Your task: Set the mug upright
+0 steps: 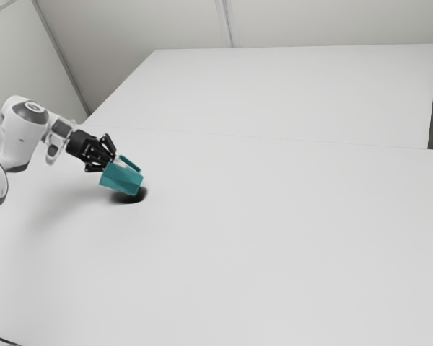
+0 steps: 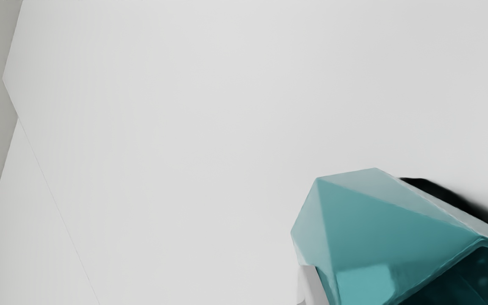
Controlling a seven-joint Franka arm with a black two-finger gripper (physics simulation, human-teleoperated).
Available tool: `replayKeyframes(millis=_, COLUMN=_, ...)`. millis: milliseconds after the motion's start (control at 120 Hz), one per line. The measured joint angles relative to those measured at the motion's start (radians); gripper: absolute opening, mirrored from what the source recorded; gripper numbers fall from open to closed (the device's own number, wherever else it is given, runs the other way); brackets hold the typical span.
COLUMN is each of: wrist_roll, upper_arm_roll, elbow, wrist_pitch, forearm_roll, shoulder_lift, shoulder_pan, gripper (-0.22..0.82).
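1. So the teal mug (image 1: 121, 178) was tipped over at a slant, not upright, down at the exterior view's left part of the white table (image 1: 274, 238). Its handle (image 1: 131, 164) stuck out along the upper side.
2. The black gripper (image 1: 110, 157) was right up against the mug, with the white arm (image 1: 25, 133) coming in from the exterior view's left. Honestly couldn't tell if it was clamped on or released.
3. A dark shadow (image 1: 132, 200) sat just under the mug. Whether the mug actually touched the table, I couldn't tell either.
4. In the wrist view, the mug's faceted side and part of its dark mouth (image 2: 472, 279) were showing, and its body covered part of the shadow. A pale grey piece (image 2: 315, 288) stood right beside the mug, no clue what it was.
5. As for surroundings, a thin seam (image 1: 260, 137) ran across the table, a pale wall (image 1: 332, 21) rose past the far edge, and a dark cable-like line (image 1: 1, 339) crossed the exterior view's lower left corner.
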Motion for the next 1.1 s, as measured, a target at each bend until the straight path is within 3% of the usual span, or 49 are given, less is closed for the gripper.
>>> replayKeyframes(millis=200, wrist_roll=0.0, upper_arm_roll=0.0, elbow=-0.018, wrist_pitch=0.019, forearm_roll=0.024, shoulder_lift=-0.038, shoulder_pan=-0.034, gripper=-0.17)
replayKeyframes(millis=425, wrist_roll=0.0, upper_arm_roll=0.0, elbow=-0.192, wrist_pitch=0.096, forearm_roll=0.25, shoulder_lift=-0.297, shoulder_pan=-0.204, gripper=-0.18)
replayKeyframes(millis=642, wrist_roll=0.0, upper_arm_roll=-0.006, elbow=-0.393, wrist_pitch=0.266, forearm_roll=0.505, shoulder_lift=-0.45, shoulder_pan=-0.368, gripper=-0.18)
replayKeyframes(millis=817, wrist_roll=0.0, upper_arm_roll=-0.019, elbow=-0.506, wrist_pitch=0.42, forearm_roll=0.713, shoulder_lift=-0.513, shoulder_pan=-0.453, gripper=-0.18)
replayKeyframes(millis=1100, wrist_roll=0.0, upper_arm_roll=-0.061, elbow=-0.684, wrist_pitch=0.587, forearm_roll=0.843, shoulder_lift=-0.623, shoulder_pan=-0.5, gripper=-0.18)
